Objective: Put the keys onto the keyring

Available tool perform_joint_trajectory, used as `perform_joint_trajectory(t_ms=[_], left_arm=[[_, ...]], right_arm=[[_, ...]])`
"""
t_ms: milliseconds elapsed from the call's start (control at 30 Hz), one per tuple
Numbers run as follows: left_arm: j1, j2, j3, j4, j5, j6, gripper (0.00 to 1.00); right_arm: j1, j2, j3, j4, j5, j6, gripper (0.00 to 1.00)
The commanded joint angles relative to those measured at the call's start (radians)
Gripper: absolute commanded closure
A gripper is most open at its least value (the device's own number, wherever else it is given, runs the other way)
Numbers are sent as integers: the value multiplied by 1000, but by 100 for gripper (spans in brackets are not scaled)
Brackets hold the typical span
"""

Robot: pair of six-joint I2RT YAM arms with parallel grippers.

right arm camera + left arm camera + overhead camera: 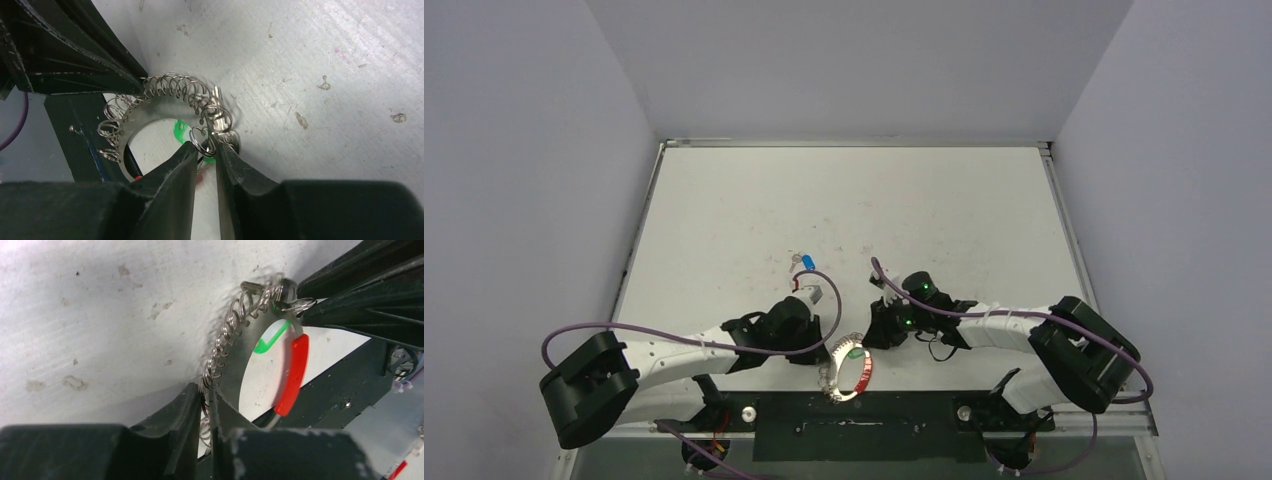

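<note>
The keyring lies on the white table at its near edge, between the two arms, and both tools are at it.

The left gripper comes to the keyring from the left side. Its fingers are pressed together on the silvery coil and the wire is squeezed between the two pads. From the right wrist camera this same gripper is at the far upper-left of the ring, its tip touching the coil.

The right gripper comes to the keyring from the right side. Its fingers are nearly together and they pinch a small wire loop at the edge of the coil. I cannot tell if this loop belongs to the key or to the ring itself. From the left wrist camera the tip of the right gripper sits at the top of the ring, just above the red sleeve.

The green key is at the keyring, just beside that pinched loop. Only a piece of its green head shows inside the ring opening; the rest is hidden by wire and fingers.

The blue key is not at the keyring. It lies alone on the table, well apart from it, on the far side and a little to the left.

In the top view the red sleeve is on the right half of the ring, the coil on the left half.
</note>
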Motion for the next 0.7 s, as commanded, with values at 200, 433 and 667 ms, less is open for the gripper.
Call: perform_joint_trajectory(t_ms=[200,433,667], left_arm=[[-3,65,150,-47,13,91,100],[11,56,275,-155,-20,187,100],[47,134,400,-267,-36,300,100]], right_arm=[[-5,-120,17,-34,15,-36,100],[-21,-179,1,-95,45,-22,100],[-15,-223,-57,-88,65,19,100]])
